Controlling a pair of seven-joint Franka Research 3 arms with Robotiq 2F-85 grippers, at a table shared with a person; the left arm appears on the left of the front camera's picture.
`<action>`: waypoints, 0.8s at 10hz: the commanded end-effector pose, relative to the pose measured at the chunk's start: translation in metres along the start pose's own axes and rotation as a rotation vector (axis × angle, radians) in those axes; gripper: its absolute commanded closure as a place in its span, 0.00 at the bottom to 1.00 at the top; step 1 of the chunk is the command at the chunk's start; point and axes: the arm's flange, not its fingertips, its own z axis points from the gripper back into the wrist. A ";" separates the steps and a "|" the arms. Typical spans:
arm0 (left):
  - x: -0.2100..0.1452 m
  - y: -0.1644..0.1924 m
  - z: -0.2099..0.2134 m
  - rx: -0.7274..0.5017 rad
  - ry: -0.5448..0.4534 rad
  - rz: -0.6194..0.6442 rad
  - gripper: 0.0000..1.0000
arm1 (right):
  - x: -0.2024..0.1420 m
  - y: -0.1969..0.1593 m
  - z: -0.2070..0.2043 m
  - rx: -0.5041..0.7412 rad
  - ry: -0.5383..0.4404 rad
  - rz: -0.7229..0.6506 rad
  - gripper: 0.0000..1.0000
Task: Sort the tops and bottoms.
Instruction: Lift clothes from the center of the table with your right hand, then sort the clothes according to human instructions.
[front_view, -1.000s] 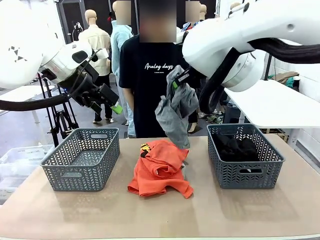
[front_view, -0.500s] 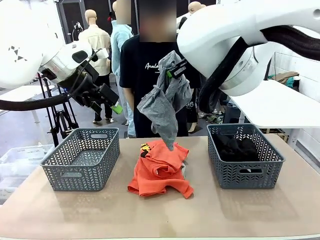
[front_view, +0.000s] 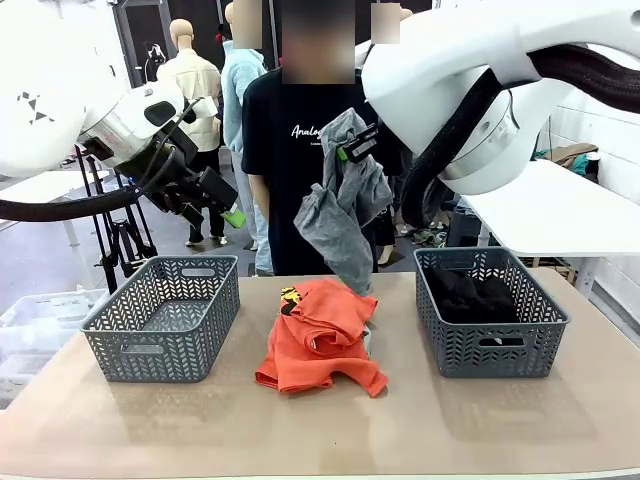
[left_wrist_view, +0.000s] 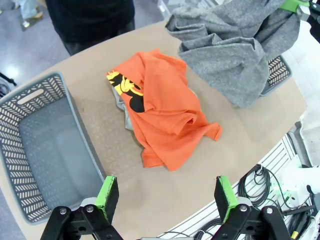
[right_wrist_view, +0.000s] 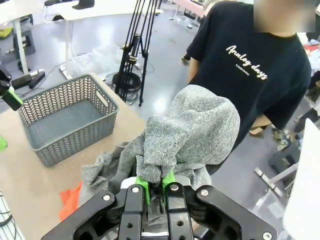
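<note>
Right gripper is clamped on the grey top, which hangs over the orange T-shirt at mid-table; its arm reaches in high. Left gripper gapes empty above the left basket. Bottoms lie in the right basket.

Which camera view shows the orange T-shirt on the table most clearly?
The left wrist view: it looks down on the whole orange T-shirt, print included. The front view shows it low, as a crumpled heap. The right wrist view catches just an orange corner beside the grey garment.
</note>
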 end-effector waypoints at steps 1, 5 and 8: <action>-0.001 0.000 0.000 0.008 0.000 0.000 0.00 | 0.006 -0.001 0.002 -0.014 -0.002 0.007 1.00; -0.001 0.000 0.000 0.008 0.000 0.000 0.00 | 0.006 -0.001 0.002 -0.014 -0.002 0.007 1.00; -0.001 0.000 0.000 0.008 0.000 0.000 0.00 | 0.006 -0.001 0.002 -0.014 -0.002 0.007 1.00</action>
